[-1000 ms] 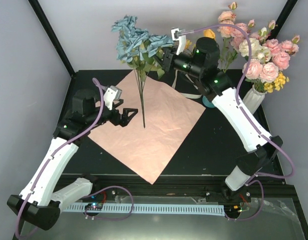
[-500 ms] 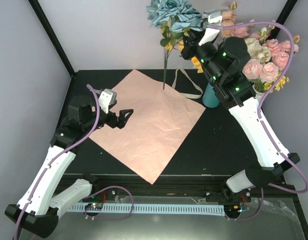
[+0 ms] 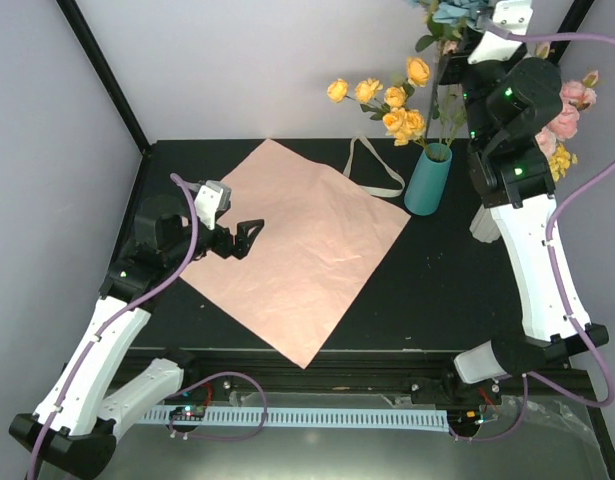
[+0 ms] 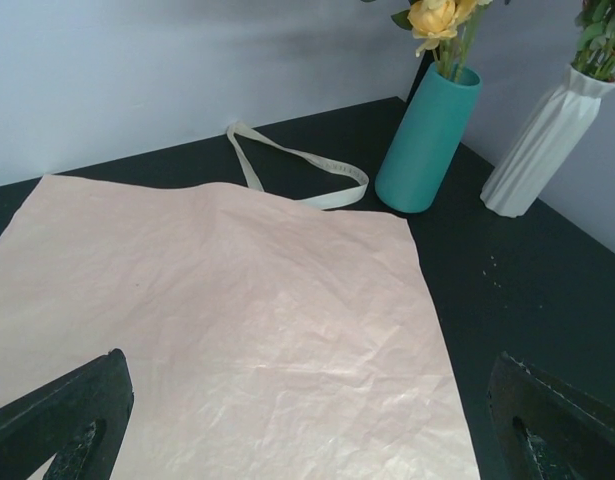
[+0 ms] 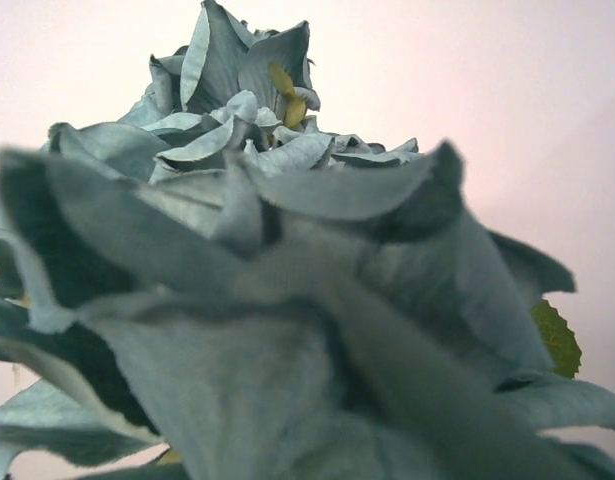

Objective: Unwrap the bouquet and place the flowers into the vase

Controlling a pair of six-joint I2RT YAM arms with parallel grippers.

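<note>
Left pincer (image 3: 244, 237) is held wide apart, well above the pink paper (image 3: 292, 250), which is spread flat on the table (image 3: 437, 290). Right pincer (image 3: 452, 62) is clamped together on the blue flowers (image 3: 449, 12), high above the teal vase (image 3: 427, 182). Yellow flowers (image 3: 397, 105) are seated in that vase. Cream ribbon (image 3: 372, 172) is seen loose beside it.

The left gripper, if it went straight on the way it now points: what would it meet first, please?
Probably the pink paper, spread just ahead of the open left gripper; above the sheet, the teal vase stands further along, though depth is unclear.
</note>
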